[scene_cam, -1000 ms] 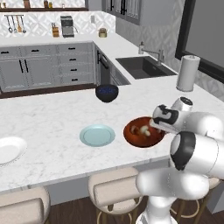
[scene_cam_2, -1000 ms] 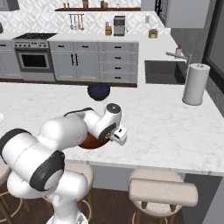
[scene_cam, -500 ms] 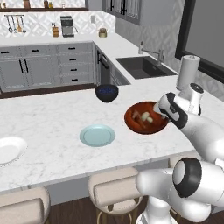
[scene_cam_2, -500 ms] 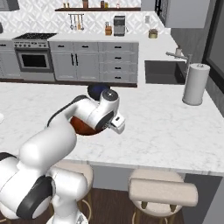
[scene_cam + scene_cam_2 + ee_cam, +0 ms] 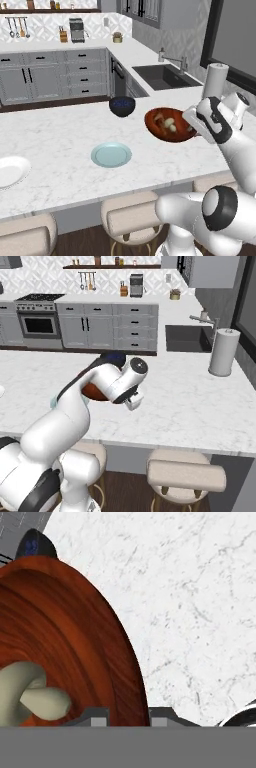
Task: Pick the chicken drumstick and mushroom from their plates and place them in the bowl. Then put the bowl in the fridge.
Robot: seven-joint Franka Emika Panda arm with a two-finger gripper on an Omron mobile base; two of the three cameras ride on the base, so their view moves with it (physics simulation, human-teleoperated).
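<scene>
The reddish-brown bowl (image 5: 169,125) hangs tilted above the counter's right part, with my gripper (image 5: 192,128) shut on its right rim. In the hand view the rim (image 5: 131,677) runs between my two fingertips (image 5: 99,717). The beige mushroom (image 5: 27,693) lies inside the bowl; pale pieces (image 5: 168,122) show there in the left base view, and I cannot pick out the drumstick against the red-brown wall. The light blue plate (image 5: 111,154) and the white plate (image 5: 9,171) lie bare on the counter to the left. In the right base view my arm hides most of the bowl (image 5: 93,391). The fridge is out of view.
A small dark navy bowl (image 5: 122,105) stands on the counter just behind and left of the held bowl. A paper towel roll (image 5: 214,80) stands at the right near the sink (image 5: 163,76). Stools (image 5: 185,474) line the counter's near edge.
The bowl has risen off the counter in my grip and moved a little farther back and right, now tilted. The arm has stretched out.
</scene>
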